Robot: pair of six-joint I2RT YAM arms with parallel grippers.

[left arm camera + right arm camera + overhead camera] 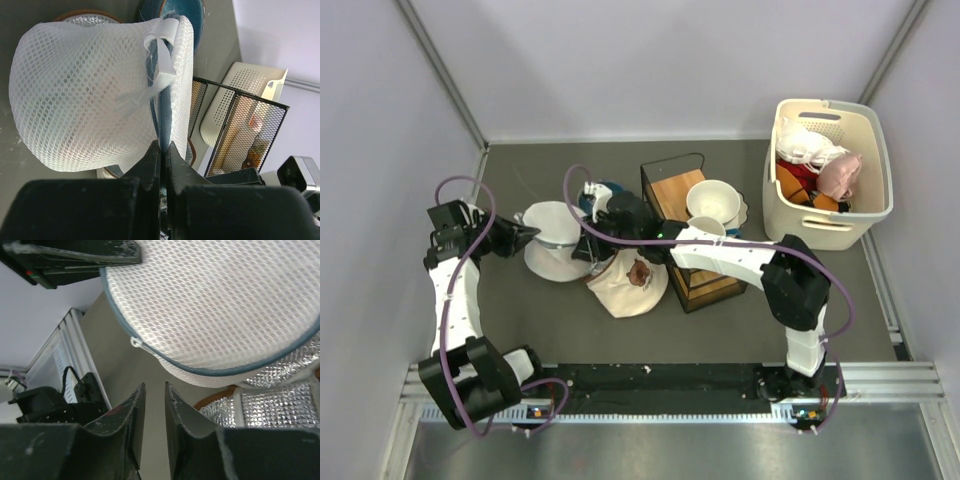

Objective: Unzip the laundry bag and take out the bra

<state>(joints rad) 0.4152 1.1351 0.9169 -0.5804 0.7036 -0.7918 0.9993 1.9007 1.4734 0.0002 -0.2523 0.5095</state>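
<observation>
- Cream cloth lies just nearer than the laundry bag.
- Left hand is clamped tight on the bag's zipper rim.
- Right hand, fingers narrowly parted and empty, sits just beside the bag.
- Basket stands well right of the bag.

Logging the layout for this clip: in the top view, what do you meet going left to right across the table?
In order: left hand → laundry bag → cream cloth → wooden box → basket.
</observation>
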